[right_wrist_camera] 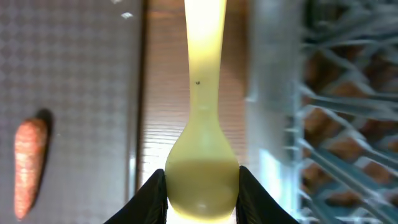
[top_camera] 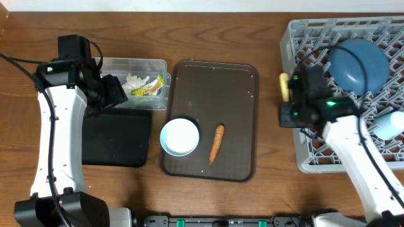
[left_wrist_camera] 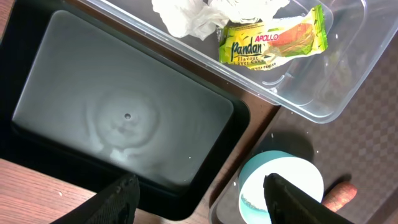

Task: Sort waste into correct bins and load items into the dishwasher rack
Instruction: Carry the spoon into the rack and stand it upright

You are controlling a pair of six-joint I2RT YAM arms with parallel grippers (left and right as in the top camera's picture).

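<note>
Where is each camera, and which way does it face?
Overhead: above the table, facing straight down at brown tray, rack; left arm, right arm show.
Left wrist: on left arm, facing down at black tray, tub, bowl; open left gripper shows.
Right wrist: on right arm, facing down at spoon, rack; right gripper grips the spoon.
Shared: carrot in all three.

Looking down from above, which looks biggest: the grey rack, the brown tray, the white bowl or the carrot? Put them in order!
1. grey rack, biggest, though the picture's edge cuts it off.
2. brown tray.
3. white bowl.
4. carrot, nearly as long as the bowl, but much thinner.
</note>
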